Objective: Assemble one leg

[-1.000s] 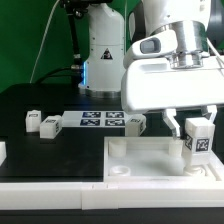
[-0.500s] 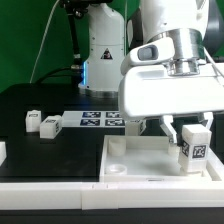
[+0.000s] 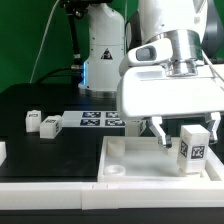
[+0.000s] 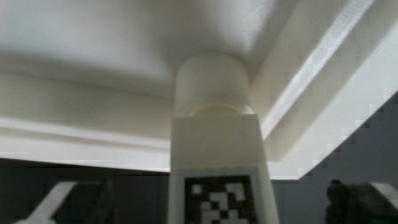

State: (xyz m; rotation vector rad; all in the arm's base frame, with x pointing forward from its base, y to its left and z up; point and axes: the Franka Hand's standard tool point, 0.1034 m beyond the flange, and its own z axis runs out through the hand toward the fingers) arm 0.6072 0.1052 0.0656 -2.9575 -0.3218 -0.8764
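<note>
A leg [image 3: 192, 147], a small white block with a black-and-white tag, stands upright on the near right corner of the large white panel [image 3: 135, 160]. My gripper [image 3: 187, 134] hangs right over it, open, with one finger on each side and a gap to the leg on both sides. In the wrist view the leg [image 4: 221, 140] rises in the middle, its tag facing the camera, and the dark fingertips [image 4: 354, 202] stand well apart from it. The panel's raised rim [image 4: 107, 125] runs behind the leg.
Two loose legs [image 3: 33, 121] [image 3: 50, 125] lie on the black table at the exterior view's left, and another leg [image 3: 137, 122] lies by the marker board [image 3: 100, 119]. The robot's base [image 3: 100, 50] stands behind. A white part [image 3: 2, 152] shows at the left edge.
The leg has come down a little toward the panel corner. The fingers have spread apart and let go of it.
</note>
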